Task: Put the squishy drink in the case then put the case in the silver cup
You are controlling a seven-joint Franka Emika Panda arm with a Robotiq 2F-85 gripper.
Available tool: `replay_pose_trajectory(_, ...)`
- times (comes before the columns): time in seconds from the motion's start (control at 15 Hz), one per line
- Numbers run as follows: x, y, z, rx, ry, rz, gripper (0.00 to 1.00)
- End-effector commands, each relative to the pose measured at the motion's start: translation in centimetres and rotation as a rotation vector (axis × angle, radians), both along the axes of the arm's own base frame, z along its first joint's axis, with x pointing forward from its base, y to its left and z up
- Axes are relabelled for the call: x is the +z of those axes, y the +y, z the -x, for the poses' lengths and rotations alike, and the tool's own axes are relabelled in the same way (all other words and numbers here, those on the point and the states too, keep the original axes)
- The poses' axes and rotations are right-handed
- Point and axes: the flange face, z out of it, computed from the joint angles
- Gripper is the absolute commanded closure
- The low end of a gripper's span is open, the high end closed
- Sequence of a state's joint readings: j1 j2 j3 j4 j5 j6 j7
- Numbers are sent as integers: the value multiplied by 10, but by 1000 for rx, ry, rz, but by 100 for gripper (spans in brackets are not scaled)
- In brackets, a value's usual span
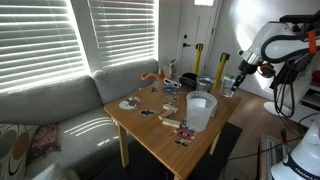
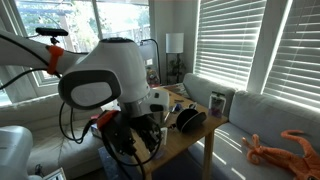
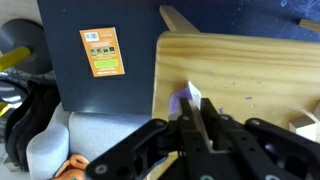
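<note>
Claw over the worktop edge, fingers nearly together, small pale item at their tips (grip: cannot tell). Silver cup stands on the worktop beyond the white tub.

White tub stands on wooden table beside grey couch.

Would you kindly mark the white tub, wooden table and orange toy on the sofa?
white tub (image 1: 200,112), in an exterior view, side wall
wooden table (image 3: 250,70), wrist view, bare top
orange toy (image 2: 272,150), in an exterior view, its body
</note>
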State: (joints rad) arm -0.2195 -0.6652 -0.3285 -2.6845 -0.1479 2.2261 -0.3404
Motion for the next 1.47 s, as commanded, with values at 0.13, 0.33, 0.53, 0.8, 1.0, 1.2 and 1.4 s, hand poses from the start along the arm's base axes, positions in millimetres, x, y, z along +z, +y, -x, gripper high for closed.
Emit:
replay_pose_trajectory(0.13,10,-15,-13,1,44,8,100)
replay_pose_trajectory(0.33,25,-19,-19,42,78,-17,100)
replay_pose_trajectory(0.53,53,-23,-30,129,85,-25,100)
replay_pose_trajectory(0.8,51,-21,-26,111,78,1,98)
replay_pose_trajectory(1.0,48,-26,-33,121,130,-31,100)
replay_pose_trajectory(1.2,52,-32,-46,137,217,-96,100)
replay_pose_trajectory(1.4,63,-33,-69,137,280,-124,100)
